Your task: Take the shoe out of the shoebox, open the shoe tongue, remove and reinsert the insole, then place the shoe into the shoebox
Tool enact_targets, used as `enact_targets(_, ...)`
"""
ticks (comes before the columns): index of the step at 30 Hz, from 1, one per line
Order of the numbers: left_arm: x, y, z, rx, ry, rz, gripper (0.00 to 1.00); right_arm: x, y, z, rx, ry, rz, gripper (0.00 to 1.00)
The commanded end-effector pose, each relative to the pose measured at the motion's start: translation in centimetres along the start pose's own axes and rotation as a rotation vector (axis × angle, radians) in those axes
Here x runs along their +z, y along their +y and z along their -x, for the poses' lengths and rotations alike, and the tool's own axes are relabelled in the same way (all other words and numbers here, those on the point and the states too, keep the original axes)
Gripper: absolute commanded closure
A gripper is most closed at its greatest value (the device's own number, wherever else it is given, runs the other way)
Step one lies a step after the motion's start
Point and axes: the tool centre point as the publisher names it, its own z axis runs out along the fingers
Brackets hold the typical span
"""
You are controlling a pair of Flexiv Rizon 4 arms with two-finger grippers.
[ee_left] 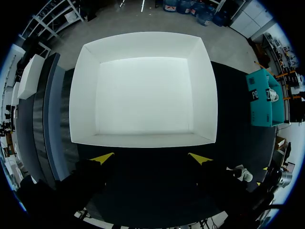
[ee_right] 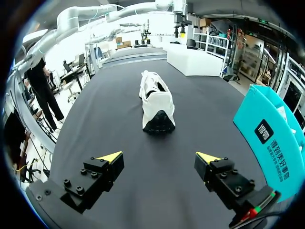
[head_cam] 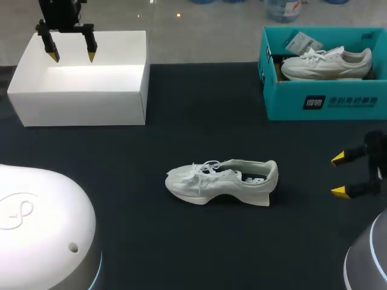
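white shoe (head_cam: 222, 181) is out of the box and lies on the counter (head_cam: 181, 241), straight ahead of the right pincer (head_cam: 338, 175) and apart from it, nothing in between. in the right wrist view the shoe (ee_right: 155, 102) is seen end-on: heel toward the right pincer (ee_right: 159, 157), toe pointed away, so the long axis is roughly in line with that pincer's reach and not across it. right pincer fingers are held wide apart, nothing gripped. left pincer (head_cam: 73, 57) is hung over the open white shoebox (head_cam: 78, 106), fingers also spread and holding nothing. in its own wrist view only the shoebox (ee_left: 83, 95) is seen ahead of the left pincer (ee_left: 151, 158), with the shoe well off to the side. the right arm is therefore judged the nearer one by far. the heel and collar would be met first on a straight approach, while the tongue and laces sit at the far end, so a reach over the collar is likely needed for the tongue step. a teal box (head_cam: 320, 99) with a second shoe in it sits beside the right pincer, clear of the line to the shoe.
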Motion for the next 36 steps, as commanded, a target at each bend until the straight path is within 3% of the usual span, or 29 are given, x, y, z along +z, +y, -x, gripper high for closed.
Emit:
enact_targets(1, 0.0, 0.0, 0.0, 0.0, 0.0, 0.0, 0.0, 0.1, 0.0, 0.0, 0.0, -0.001, -0.001, 0.0)
enact_targets(7, 0.0, 0.0, 0.0, 0.0, 0.0, 0.0, 0.0, 0.1, 0.0, 0.0, 0.0, -0.001, -0.001, 0.0)
enact_targets(20, 0.0, 0.0, 0.0, 0.0, 0.0, 0.0, 0.0, 7.7, 1.4, 0.8, -0.134, 0.047, 0.098, 0.0)
enact_targets(36, 0.0, 0.0, 0.0, 0.0, 0.0, 0.0, 0.0, 11.4, 2.8, 1.2, -0.178, 0.055, 0.161, 0.0)
